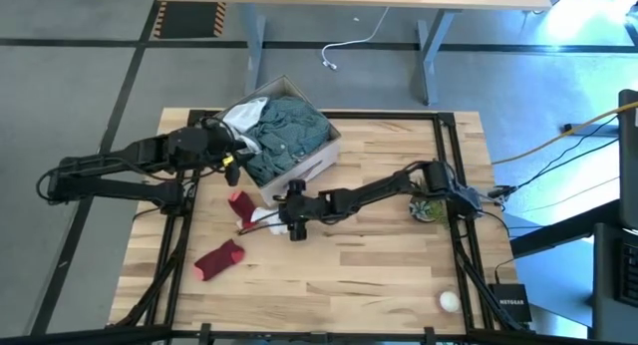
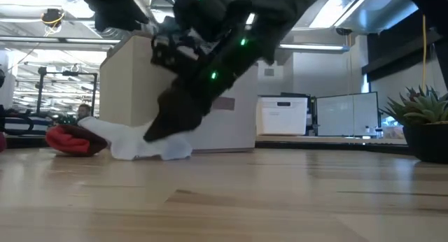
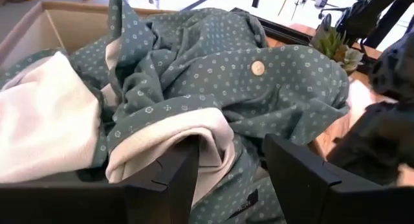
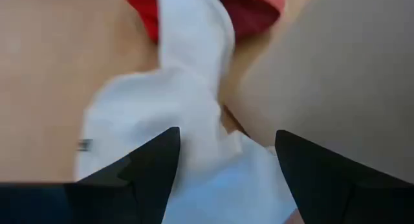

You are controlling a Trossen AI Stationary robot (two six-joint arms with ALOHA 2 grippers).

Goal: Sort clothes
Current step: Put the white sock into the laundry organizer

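A beige cardboard box (image 1: 311,167) stands at the table's far middle. It holds a teal-green dotted garment (image 1: 286,131) and a white piece (image 1: 244,116). My left gripper (image 1: 231,151) is open at the box's left side, its fingers astride a white-lined fold of the teal garment (image 3: 194,130). A white sock (image 1: 261,218) lies on the table in front of the box, next to a dark red sock (image 1: 239,202). My right gripper (image 1: 273,216) is open, down at the white sock (image 4: 187,88). A second red sock (image 1: 218,258) lies nearer the front. My left gripper stands with one finger (image 3: 174,179) against the garment's white-lined fold; I cannot tell whether it touches. My right gripper comes slanting down from the table's right, its open fingers on either side of the white sock's near end (image 4: 213,166). The fingertips are a little above the table, and the sock lies bunched up on it.
The box wall (image 4: 349,75) stands close beside my right gripper. A small potted plant (image 1: 431,207) stands at the right by the right arm's base. A small white ball (image 1: 450,301) lies at the front right. Bare wood shows across the front (image 1: 339,285).
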